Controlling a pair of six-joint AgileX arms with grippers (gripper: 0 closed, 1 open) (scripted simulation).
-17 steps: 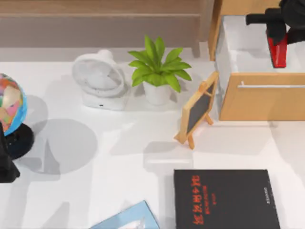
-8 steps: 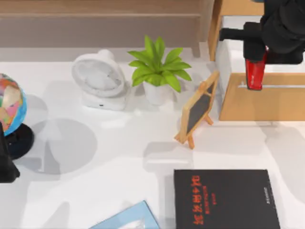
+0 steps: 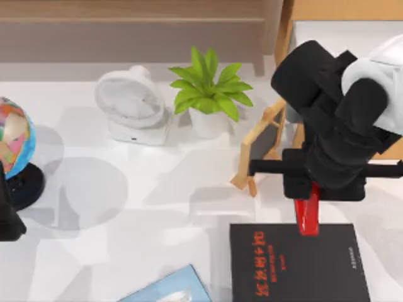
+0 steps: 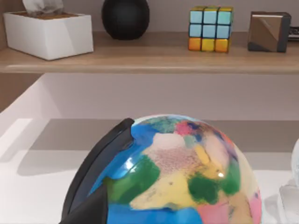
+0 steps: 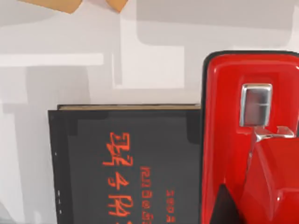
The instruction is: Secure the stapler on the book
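Top view: right gripper [image 3: 307, 200] clamped on small glossy red bar-shaped stapler [image 3: 307, 217], held above far edge of large flat black book with red characters [image 3: 296, 264]. Left arm parked at table's left edge beside multicoloured globe [image 3: 12, 135]; its fingers: cannot tell.

Left wrist view: globe [image 4: 182, 177] close.

Right wrist view: stapler [image 5: 247, 140] over book [image 5: 126, 163].

Step, judged: carry phase. Next: move further over cover, lower, release.

The book [image 3: 299, 262] lies with its black cover bare apart from the stapler [image 3: 307, 216] hanging over its far edge. Just behind that edge stand a small easel chalkboard [image 3: 259, 148] and a wooden cabinet [image 3: 393, 150]. White table [image 3: 157, 214] left of the book is open, with a light blue flat object [image 3: 170, 288] at the near edge.
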